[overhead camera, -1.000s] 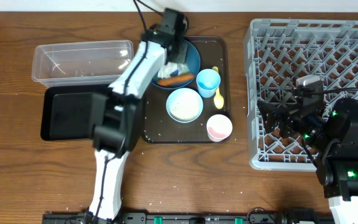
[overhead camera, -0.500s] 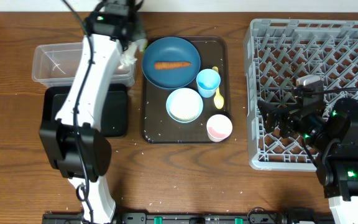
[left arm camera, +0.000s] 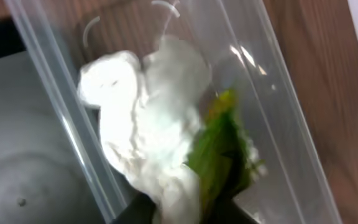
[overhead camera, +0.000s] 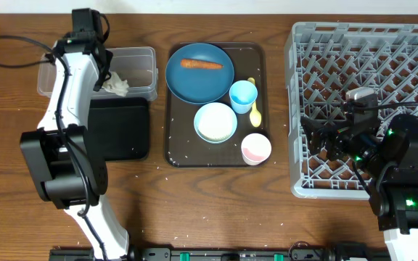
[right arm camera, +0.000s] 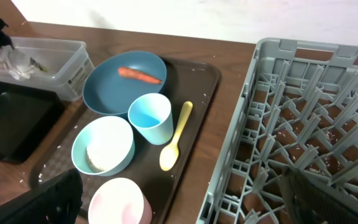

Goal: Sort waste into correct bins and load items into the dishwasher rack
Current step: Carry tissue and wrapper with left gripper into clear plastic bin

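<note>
Left end effector (overhead camera: pixel 107 77) above tub (overhead camera: pixel 141 52); wooden table (overhead camera: pixel 216 210).

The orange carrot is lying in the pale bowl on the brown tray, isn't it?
Not quite. The carrot lies on the dark blue plate, not in the pale bowl. The plate does sit on the brown tray. The overhead view shows this plainly, and the right wrist view agrees.
</note>
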